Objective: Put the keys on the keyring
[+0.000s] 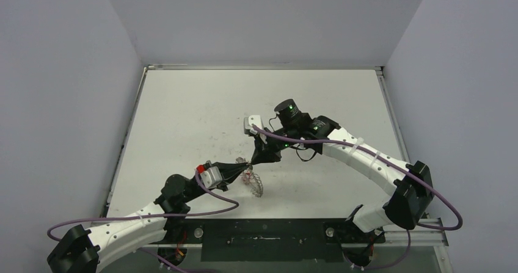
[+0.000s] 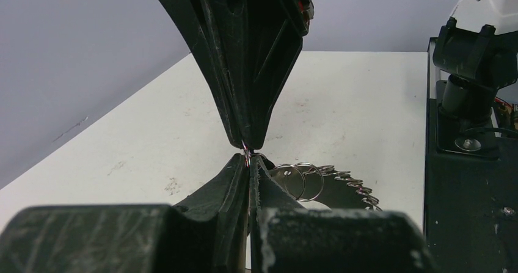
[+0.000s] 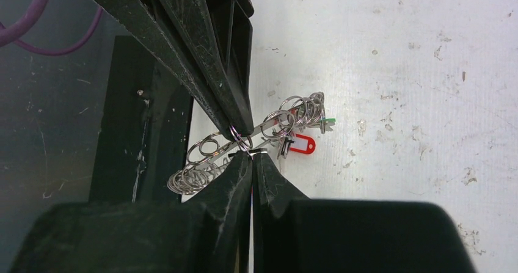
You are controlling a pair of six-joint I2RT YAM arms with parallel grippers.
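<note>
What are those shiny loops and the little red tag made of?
The keyring looks like thin metal wire, maybe steel: its loops are silvery and catch bright glints. The red tag is probably plastic: its colour is even and its surface is smooth and softly glossy.

No writing, brand, number or sign can be read in any view. Near the centre of the right wrist view, the small red plastic tag (image 3: 300, 145) and the bright-green tag (image 3: 328, 122) on the grey scalloped metal keyring (image 3: 196, 174) show no legible lettering.
</note>
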